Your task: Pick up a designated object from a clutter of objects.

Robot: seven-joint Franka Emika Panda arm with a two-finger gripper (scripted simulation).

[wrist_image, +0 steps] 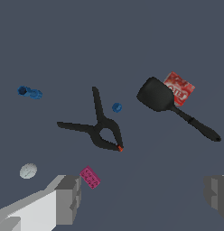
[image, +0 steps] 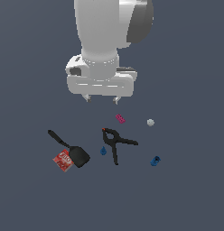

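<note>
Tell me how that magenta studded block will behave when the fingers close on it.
The magenta block looks rigid and boxy, so it probably won't roll. Being tiny, it is likely light and may skid or twist if the open gripper closes off-centre. Its studded top may grip unevenly.

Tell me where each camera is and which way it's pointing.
Exterior view: off the arm, looking down at the floor clutter; the arm and open gripper hang above the magenta block.
Wrist view: on the wrist, looking down past both gripper fingers.
Both show the block, black clamp, spatula, red packet.
</note>
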